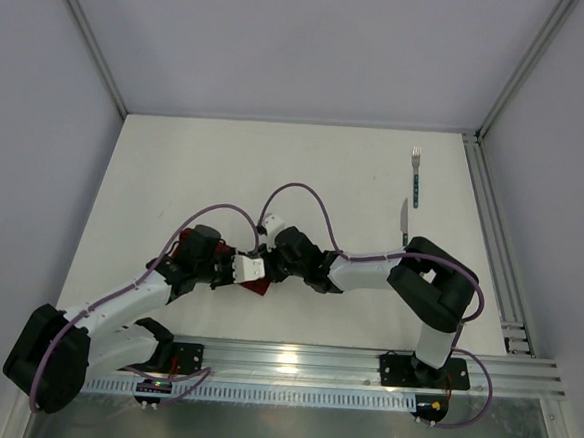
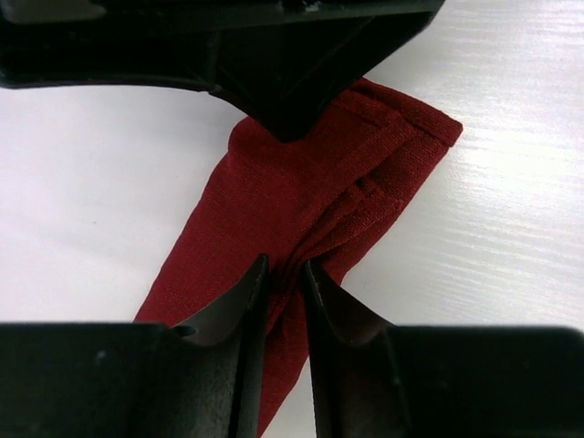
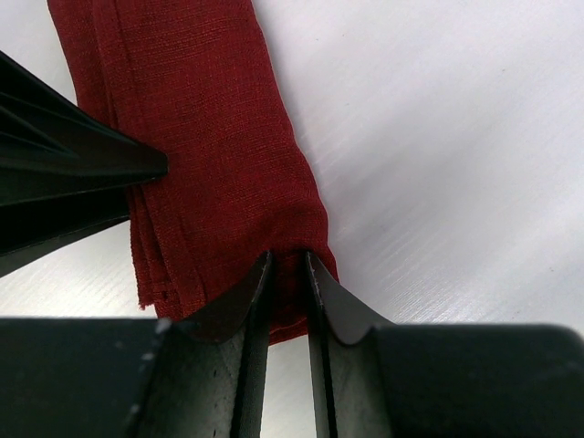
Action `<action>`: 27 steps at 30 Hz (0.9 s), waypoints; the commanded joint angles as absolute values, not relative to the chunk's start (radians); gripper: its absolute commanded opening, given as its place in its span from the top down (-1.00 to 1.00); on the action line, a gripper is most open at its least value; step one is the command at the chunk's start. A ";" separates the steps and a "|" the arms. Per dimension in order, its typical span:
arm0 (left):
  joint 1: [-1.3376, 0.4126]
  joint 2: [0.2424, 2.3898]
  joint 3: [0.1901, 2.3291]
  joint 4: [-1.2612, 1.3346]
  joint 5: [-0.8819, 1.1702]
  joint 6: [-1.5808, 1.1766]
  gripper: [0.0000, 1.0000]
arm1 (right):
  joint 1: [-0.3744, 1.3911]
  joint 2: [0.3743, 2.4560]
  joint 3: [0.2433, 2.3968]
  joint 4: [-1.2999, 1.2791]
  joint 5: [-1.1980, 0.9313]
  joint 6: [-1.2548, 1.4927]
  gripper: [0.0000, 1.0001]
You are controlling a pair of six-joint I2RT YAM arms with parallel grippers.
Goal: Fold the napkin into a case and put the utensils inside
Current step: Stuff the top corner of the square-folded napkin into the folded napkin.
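The dark red napkin (image 1: 257, 288) lies folded into a narrow strip near the table's front, mostly hidden under both wrists in the top view. In the left wrist view the napkin (image 2: 301, 182) bunches into pleats between the tips of my left gripper (image 2: 285, 269), which is shut on it. My right gripper (image 3: 287, 260) is shut on one end of the napkin (image 3: 210, 109). The two grippers (image 1: 251, 270) (image 1: 274, 265) meet tip to tip over the cloth. The fork (image 1: 414, 175) and the knife (image 1: 405, 222) lie end to end at the right, apart from the cloth.
An aluminium rail (image 1: 501, 244) runs along the table's right edge, close to the utensils. Another rail (image 1: 292, 359) carries the arm bases at the front. Purple cables (image 1: 304, 192) arch above both wrists.
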State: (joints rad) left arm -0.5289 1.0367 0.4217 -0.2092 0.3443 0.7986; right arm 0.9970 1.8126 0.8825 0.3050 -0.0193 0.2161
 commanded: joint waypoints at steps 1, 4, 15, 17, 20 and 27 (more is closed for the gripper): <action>-0.531 1.051 0.416 -0.232 0.361 0.847 0.53 | 0.996 1.807 0.885 0.276 -0.029 0.213 0.53; -0.531 1.060 0.411 -0.229 0.342 0.862 0.56 | 0.997 1.809 0.891 0.276 -0.028 0.215 0.53; -0.535 0.985 0.371 -0.129 0.287 0.816 1.00 | 0.997 1.715 0.900 0.258 -0.014 0.219 0.47; -0.535 0.988 0.371 -0.123 0.284 0.807 1.00 | 0.997 1.680 0.890 0.267 -0.017 0.227 0.47; -0.535 0.980 0.367 -0.104 0.284 0.784 1.00 | 0.996 1.655 0.884 0.281 -0.021 0.242 0.46; -0.535 0.977 0.364 -0.084 0.278 0.769 1.00 | 0.997 1.637 0.851 0.383 -0.035 0.319 0.56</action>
State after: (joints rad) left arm -0.5339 0.9943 0.3706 -0.1467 0.2836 0.7872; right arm 0.9974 1.6669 0.8780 0.2855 -0.0223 0.2634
